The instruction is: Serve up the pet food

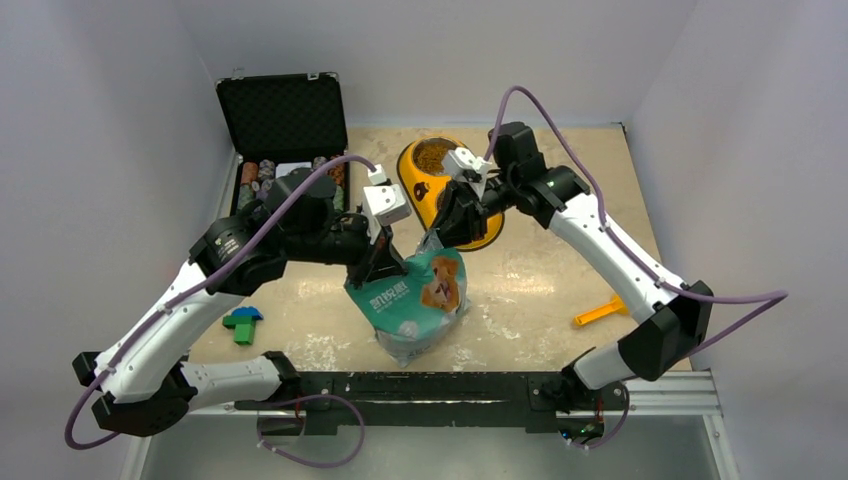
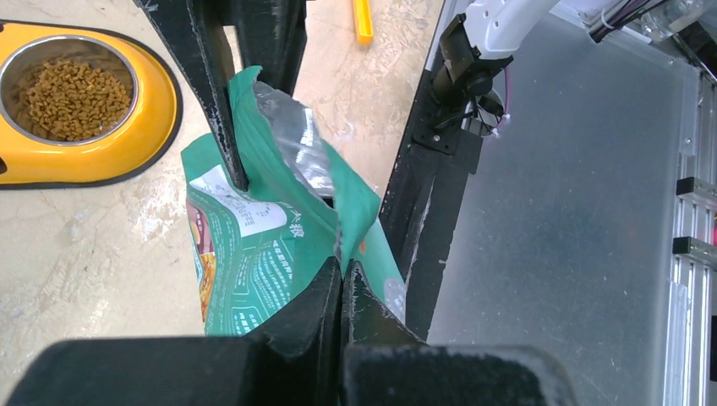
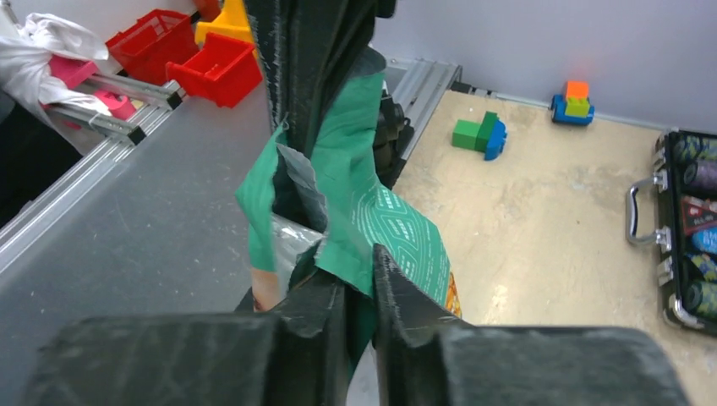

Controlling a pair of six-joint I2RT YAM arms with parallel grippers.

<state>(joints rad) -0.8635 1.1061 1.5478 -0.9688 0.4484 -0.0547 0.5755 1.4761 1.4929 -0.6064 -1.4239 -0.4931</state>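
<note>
Well, the floppy pouch (image 1: 415, 300) is near the bowl (image 1: 410, 178) of pet food (image 1: 434, 155) on the table (image 1: 560, 270), with the left fingers (image 2: 309, 315) and right fingers (image 3: 402, 296) each squeezed shut on its thin top edge, probably the best hold.

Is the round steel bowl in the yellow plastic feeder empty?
No, the round steel bowl in the yellow plastic feeder holds a heap of small brown kibble pellets.
</note>
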